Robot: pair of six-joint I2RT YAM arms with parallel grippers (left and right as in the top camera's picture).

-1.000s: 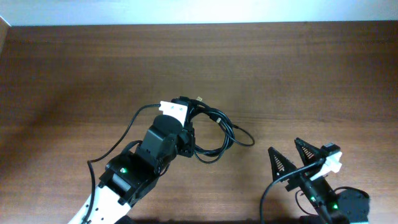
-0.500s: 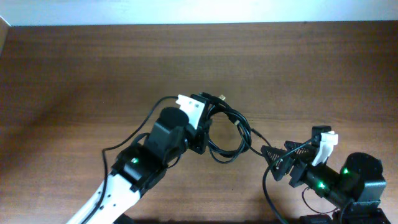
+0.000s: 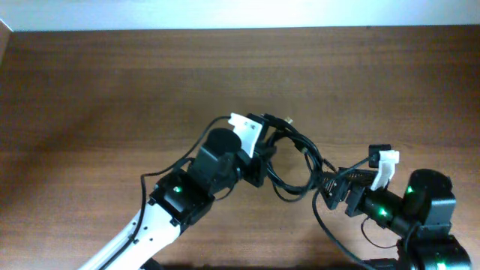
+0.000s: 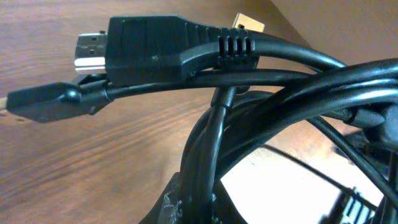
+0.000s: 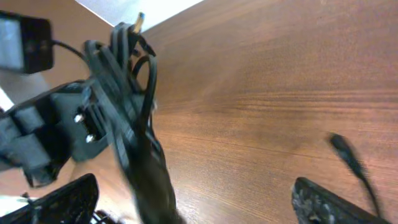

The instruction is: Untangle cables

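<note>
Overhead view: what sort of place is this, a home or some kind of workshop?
Probably a robotics lab bench: a wooden table, a left gripper holding tangled black cables, and a right gripper open beside them.

Overhead looks down; both wrist cams close on cables (image 4: 261, 53).

Item: thin black flexible cables (image 3: 301, 144), several, tangled into one looped bundle. The bundle sat just right of the centre of the brown wooden table (image 3: 90, 90), its loops overlapping and crossing one another. The ends clustered on the side nearer the table's far edge:
- one broad black moulded plug (image 4: 149, 46) with a silver metal tip
- one slim black plug (image 4: 43, 102)
- one gold-coloured tip (image 4: 247, 23)
</note>
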